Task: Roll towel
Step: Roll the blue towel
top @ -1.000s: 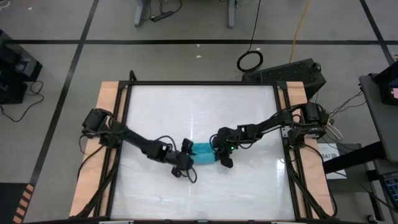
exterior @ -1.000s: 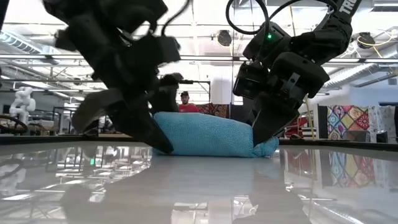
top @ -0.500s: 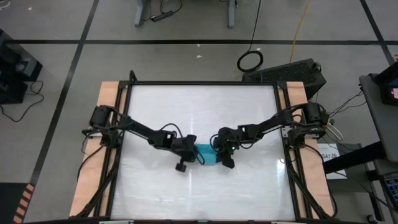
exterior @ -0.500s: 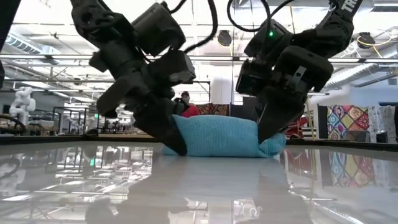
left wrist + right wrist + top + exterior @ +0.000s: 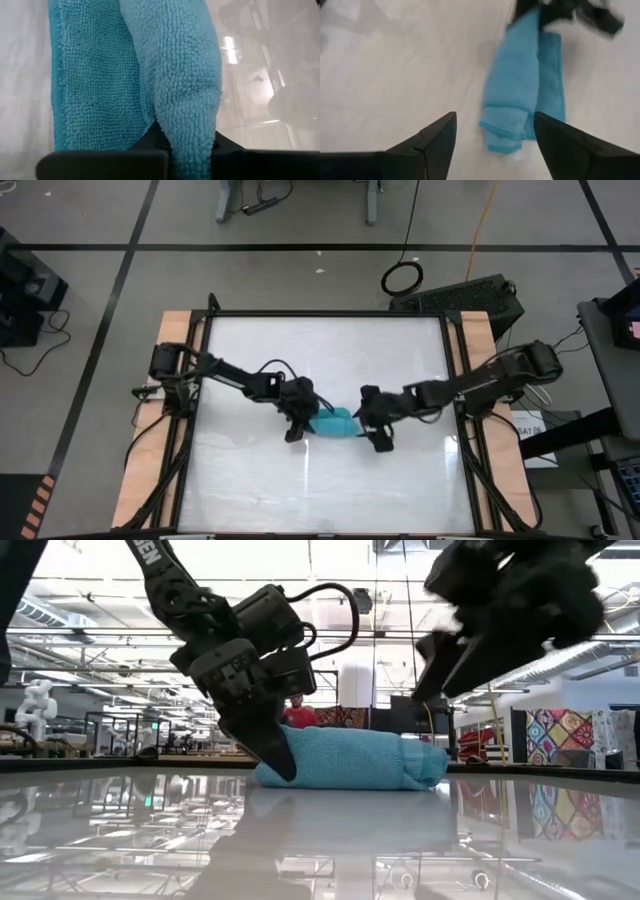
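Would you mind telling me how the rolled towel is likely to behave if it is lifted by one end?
The towel looks soft and looped, so it would probably sag. Its loose folds suggest that it may unroll. Being small cloth, it is likely light.

Bright, even overhead light. The glossy table [image 5: 320, 840] mirrors ceiling lamps and room, with white glare across its middle. The right gripper [image 5: 470, 635] above the towel [image 5: 350, 758] is motion-blurred; the right wrist view is soft.

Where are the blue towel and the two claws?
towel [image 5: 350, 758]: low view, middle of the roll.
left claw [image 5: 275, 755]: low view, tips pinching the towel's end.
right claw [image 5: 495, 137]: right wrist view, between its open fingers.
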Controlling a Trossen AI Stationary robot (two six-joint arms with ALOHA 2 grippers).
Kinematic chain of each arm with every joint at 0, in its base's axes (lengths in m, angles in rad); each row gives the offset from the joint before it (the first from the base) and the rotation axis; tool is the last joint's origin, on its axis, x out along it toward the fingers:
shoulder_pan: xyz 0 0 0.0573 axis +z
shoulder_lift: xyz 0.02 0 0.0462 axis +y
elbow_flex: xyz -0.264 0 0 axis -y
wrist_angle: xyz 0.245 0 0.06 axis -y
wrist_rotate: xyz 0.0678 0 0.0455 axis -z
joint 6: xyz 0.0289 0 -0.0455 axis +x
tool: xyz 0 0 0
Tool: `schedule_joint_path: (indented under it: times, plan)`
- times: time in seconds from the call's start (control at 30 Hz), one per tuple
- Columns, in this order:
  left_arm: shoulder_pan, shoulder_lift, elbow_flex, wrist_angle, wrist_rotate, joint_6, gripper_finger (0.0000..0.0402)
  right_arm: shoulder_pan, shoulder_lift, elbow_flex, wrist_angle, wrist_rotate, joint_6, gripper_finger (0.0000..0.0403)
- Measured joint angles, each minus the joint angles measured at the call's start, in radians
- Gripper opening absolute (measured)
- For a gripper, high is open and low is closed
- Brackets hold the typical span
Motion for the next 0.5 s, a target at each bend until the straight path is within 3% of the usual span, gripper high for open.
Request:
schedule_joint_path:
  times: [0.3,0.5]
  plan:
    - [0.053,0.001,-0.001,-0.002,0.061,-0.01,0.0024,0.197,0.075,0.002,0.056,0.368,-0.262,0.0242]
    - [0.074,0.001,-0.001,-0.003,0.093,-0.028,0.0024,0.206,0.194,0.002,0.178,0.491,-0.377,0.0229]
